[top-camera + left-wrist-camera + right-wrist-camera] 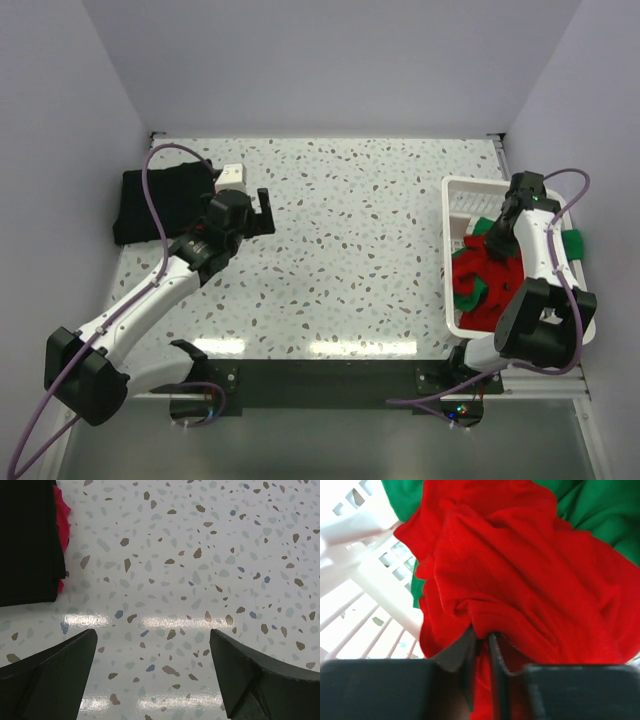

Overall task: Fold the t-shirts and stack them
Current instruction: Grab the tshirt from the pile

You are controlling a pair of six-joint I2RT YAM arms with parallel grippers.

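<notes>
On the near right side of the desk (350, 230) sits one white basket (455, 185). In it lie a red t-shirt (520, 580) and a green t-shirt (600, 510), all bunched up together. Some green hangs over the right rim. The right gripper (481, 635) is down in the basket. Its jaws are almost together and pinch a small fold of the red t-shirt.

This could go wrong. The pinch holds only a little bit of cloth, so the shirt might slip out when the arm lifts. The red and green are tangled, so the green one might come up too. The cloth could also catch on the basket slats and pull the basket along.

Farther away, on the left, the left gripper (152, 635) hangs over bare desk. Its jaws are wide apart and hold nothing. At the far left lies one black t-shirt (160, 205), folded flat. A red strip (62, 510) peeks out under it. It may be another folded shirt, but I cannot tell.

So I count two arms, one basket, one black shirt, one green and one red for sure.
</notes>
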